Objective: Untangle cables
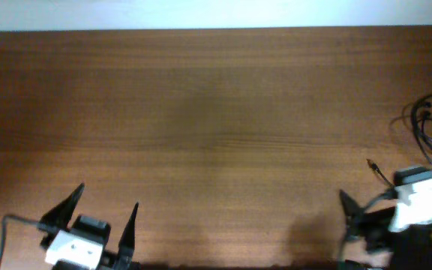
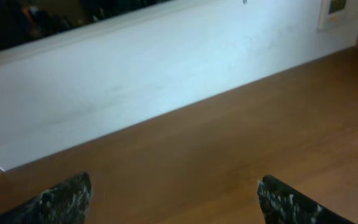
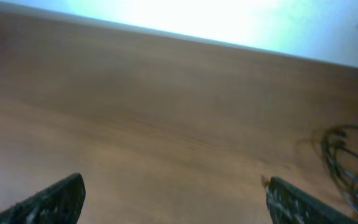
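Note:
The cables [image 1: 430, 129] lie as a loose black bundle on the wooden table at the far right edge. One gold-tipped plug end [image 1: 370, 163] reaches out toward the middle. In the right wrist view the bundle [image 3: 342, 155] is at the right, and a small gold tip [image 3: 265, 181] sits just by my right finger. My right gripper [image 1: 362, 187] [image 3: 173, 183] is open and empty, high at the front right, just left of the bundle. My left gripper [image 1: 103, 208] [image 2: 173, 183] is open and empty at the front left, far from the cables.
The brown wooden table [image 1: 216, 112] ends at a white wall [image 2: 135, 74] along its far edge. A thicker black wire [image 1: 6, 225] runs from the left arm at the front left.

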Controlling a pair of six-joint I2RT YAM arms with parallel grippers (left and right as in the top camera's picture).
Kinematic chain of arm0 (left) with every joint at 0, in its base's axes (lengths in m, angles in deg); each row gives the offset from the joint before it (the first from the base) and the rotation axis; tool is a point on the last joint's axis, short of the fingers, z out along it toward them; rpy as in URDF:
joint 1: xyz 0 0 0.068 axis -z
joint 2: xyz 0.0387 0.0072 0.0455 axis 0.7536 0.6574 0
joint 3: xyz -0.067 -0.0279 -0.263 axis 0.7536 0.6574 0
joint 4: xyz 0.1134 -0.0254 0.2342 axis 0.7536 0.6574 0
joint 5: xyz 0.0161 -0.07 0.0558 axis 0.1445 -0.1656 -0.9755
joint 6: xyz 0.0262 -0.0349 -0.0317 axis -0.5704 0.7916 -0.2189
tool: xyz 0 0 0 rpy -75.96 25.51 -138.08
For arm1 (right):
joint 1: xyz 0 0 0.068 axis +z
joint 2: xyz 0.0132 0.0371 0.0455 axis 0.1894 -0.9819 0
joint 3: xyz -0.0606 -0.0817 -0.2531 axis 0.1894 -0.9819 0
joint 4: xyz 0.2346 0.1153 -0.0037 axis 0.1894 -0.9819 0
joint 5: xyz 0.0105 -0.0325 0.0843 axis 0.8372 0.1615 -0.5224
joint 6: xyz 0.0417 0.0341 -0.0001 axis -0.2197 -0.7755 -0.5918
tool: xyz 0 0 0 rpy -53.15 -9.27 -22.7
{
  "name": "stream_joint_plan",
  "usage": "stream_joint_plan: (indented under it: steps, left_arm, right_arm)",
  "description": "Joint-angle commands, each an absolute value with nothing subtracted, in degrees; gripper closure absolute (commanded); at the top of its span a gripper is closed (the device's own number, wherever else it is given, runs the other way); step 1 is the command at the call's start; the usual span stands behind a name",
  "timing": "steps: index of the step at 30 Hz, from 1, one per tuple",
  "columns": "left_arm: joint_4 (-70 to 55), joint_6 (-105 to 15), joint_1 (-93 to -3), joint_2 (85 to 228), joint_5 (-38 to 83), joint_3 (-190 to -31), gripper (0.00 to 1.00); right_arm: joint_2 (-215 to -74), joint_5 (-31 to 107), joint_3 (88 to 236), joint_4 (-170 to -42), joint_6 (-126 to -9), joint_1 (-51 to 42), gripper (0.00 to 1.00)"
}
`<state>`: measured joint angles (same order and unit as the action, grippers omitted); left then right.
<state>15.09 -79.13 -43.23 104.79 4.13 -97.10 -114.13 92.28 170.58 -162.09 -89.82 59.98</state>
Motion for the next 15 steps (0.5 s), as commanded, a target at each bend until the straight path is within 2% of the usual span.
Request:
stream_joint_plan:
  steps: [1,3,4,5,8,11,14,15]
  left_arm:
    - [20.36,-80.05,-43.27,99.83,-0.16,-96.97,0.12]
    - [22.46,-80.05,-43.25,98.45,-0.16,-96.90,0.12]
    - [22.57,-80.05,-43.25,98.41,-0.13,-96.92,0.11]
    - [22.55,-80.05,-43.25,98.41,-0.11,-96.90,0.11]
    - [22.61,-80.03,-43.25,98.41,-0.09,-96.90,0.11]
    - [22.66,-79.98,-43.25,98.41,-0.05,-96.90,0.11]
    - [22.87,-79.98,-43.25,98.41,0.57,-96.90,0.11]
    - [23.14,-79.98,-43.25,98.41,1.44,-96.90,0.10]
  right_arm:
    - [-107.44,98.75,148.76,-145.74,-99.46,60.76,0.08]
    - [-104.05,102.80,136.19,-127.75,-100.18,61.88,0.07]
    - [-103.92,105.18,132.28,-124.93,-100.27,63.45,0.05]
    - [-103.92,106.82,129.90,-125.15,-100.23,64.13,0.02]
    - [-104.03,114.10,124.11,-128.95,-100.23,63.91,0.01]
    - [-104.03,111.06,121.31,-130.55,-103.66,64.02,0.01]
    - [-104.03,111.02,121.29,-124.08,-103.13,64.02,0.01]
    - [-104.03,110.73,121.20,-121.78,-98.17,64.09,0.01]
